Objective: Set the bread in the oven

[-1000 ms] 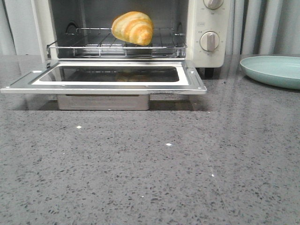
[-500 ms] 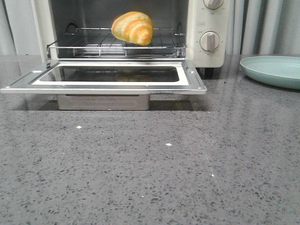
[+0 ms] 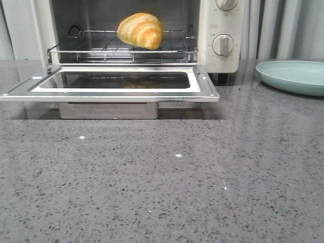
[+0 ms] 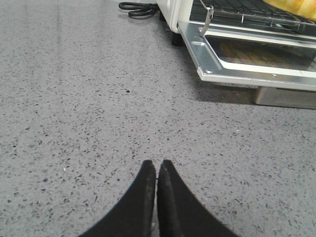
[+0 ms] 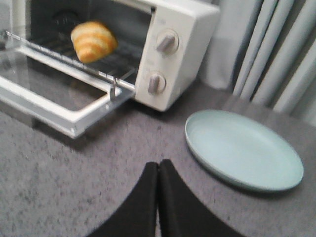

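The bread (image 3: 140,30), a golden roll with orange-brown stripes, lies on the wire rack (image 3: 121,48) inside the cream-white oven (image 3: 223,30). The oven door (image 3: 114,83) is folded down flat and open. The bread also shows in the right wrist view (image 5: 93,41) and at the edge of the left wrist view (image 4: 291,5). My left gripper (image 4: 157,164) is shut and empty over bare countertop, to the left of the oven. My right gripper (image 5: 158,164) is shut and empty over the countertop, between the oven and a plate. Neither gripper shows in the front view.
A pale green plate (image 3: 293,76) lies on the grey speckled countertop (image 3: 162,182) to the right of the oven; it also shows in the right wrist view (image 5: 242,150). A black cable (image 4: 140,9) lies behind the oven's left side. Grey curtains (image 5: 266,49) hang behind.
The front view has shifted slightly, so the oven and plate sit a few pixels further left in the picture. The bread stays on the rack.
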{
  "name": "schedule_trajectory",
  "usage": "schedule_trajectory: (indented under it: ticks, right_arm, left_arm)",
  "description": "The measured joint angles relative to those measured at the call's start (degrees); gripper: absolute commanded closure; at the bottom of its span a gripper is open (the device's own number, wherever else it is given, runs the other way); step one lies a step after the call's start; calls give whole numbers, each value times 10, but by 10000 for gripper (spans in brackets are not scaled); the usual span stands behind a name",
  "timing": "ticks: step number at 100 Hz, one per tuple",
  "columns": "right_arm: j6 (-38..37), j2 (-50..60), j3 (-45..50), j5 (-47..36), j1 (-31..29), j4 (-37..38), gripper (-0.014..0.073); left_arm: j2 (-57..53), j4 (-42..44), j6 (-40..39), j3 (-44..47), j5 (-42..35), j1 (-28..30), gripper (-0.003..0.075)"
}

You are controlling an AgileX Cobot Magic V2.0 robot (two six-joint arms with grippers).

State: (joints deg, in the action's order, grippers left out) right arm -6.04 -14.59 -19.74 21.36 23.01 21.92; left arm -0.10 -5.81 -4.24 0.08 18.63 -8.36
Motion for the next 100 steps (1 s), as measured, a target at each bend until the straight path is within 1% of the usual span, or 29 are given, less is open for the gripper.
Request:
schedule_trajectory:
  ticks: [10, 25, 32, 39, 45, 62, 100]
  right_arm:
    - [0, 0, 66, -39, -50, -24, 641]
    - [0, 0, 155, -122, -134, -46, 641]
    - [0, 8, 190, -136, -165, -68, 641]
    - [0, 28, 204, -127, -186, -86, 641]
    - [0, 53, 203, -117, -193, -95, 641]
    - [0, 138, 203, -25, -196, -103, 641]
    - [0, 150, 203, -21, -200, -105, 641]
  left_arm:
    - [0, 0, 0, 0, 0, 0, 741]
    - [0, 0, 0, 0, 0, 0, 741]
    - [0, 0, 0, 0, 0, 0, 741]
    - [0, 0, 0, 0, 0, 0, 741]
    - [0, 0, 0, 0, 0, 0, 741]
    - [0, 0, 0, 0, 0, 0, 741]
    - [0, 0, 0, 0, 0, 0, 741]
